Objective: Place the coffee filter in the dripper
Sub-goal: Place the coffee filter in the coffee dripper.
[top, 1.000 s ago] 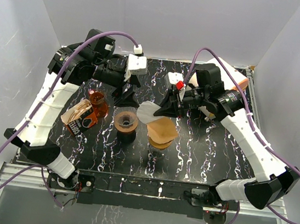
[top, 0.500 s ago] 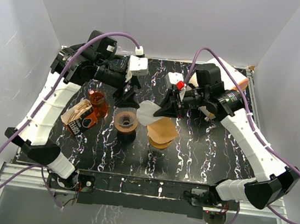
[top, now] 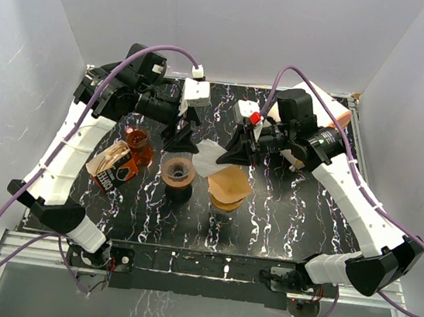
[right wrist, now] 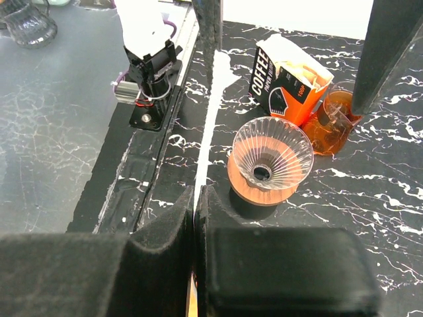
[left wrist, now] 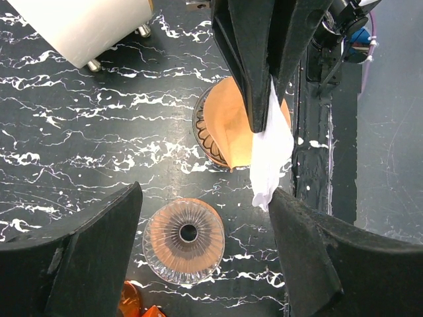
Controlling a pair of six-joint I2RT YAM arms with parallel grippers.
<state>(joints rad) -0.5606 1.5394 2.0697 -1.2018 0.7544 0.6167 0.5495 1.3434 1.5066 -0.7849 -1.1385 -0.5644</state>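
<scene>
The glass dripper [top: 178,171] on its wooden base stands left of centre on the black marbled table; it also shows in the left wrist view [left wrist: 188,232] and the right wrist view [right wrist: 269,162]. My right gripper [top: 233,155] is shut on a white coffee filter [top: 208,158] and holds it in the air just right of the dripper. The filter hangs pinched in the left wrist view [left wrist: 269,148] and shows edge-on between my right gripper's [right wrist: 196,195] fingers [right wrist: 210,119]. My left gripper [top: 181,140] is open and empty above and just behind the dripper, its jaws wide [left wrist: 205,198].
A stack of brown filters [top: 229,186] sits on a holder right of the dripper, below the held filter. An orange coffee box [top: 113,165] and an amber glass cup [top: 137,142] stand left of the dripper. A white and orange item [top: 335,116] stands at the back right.
My right gripper has stayed in place with the white filter. My left gripper has barely moved.
</scene>
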